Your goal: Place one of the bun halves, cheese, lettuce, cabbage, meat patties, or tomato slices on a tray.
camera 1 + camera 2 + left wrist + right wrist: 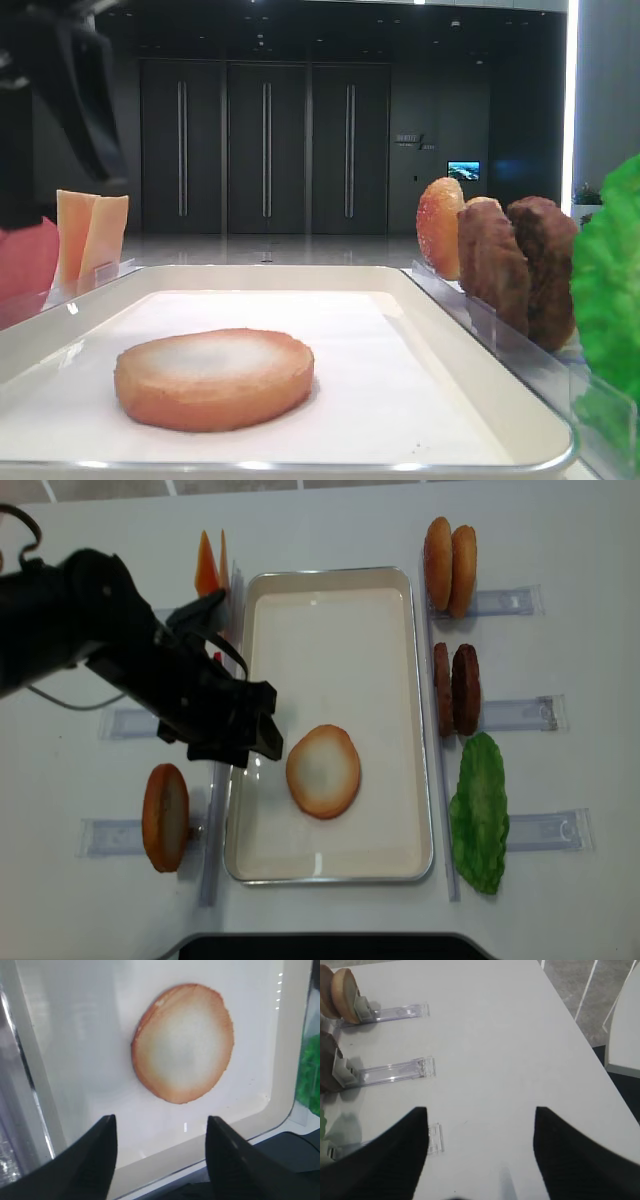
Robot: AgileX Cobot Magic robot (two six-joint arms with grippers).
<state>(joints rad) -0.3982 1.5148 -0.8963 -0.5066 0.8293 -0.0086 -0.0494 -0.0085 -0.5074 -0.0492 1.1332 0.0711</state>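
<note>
One bun half (323,771) lies flat on the tray (330,585), pale cut face up, toward the near end of the liner and clear of the rim. The left gripper (160,1157) hangs just beside it with its jaws spread and nothing between them; the right gripper (480,1152) is likewise spread and empty, over bare table (495,1035) near the clear racks (395,1070). The placing looks done, so the risk now lies in the arm leaving: a low or sideways pull could clip the bun half or catch the tray rim and drag the tray against the racks beside it, tipping the cheese (207,565) or the other bun (165,817) standing at the left. The overhead view alone shows the whole layout, with the patties (455,688), the lettuce (480,815) and two more buns (449,565) along the right side. The low front view shows how thick the placed bun half is and that it sits level. Only the left wrist view shows the open gap between the jaws, and how near the tray's corner the bun half sits.
</note>
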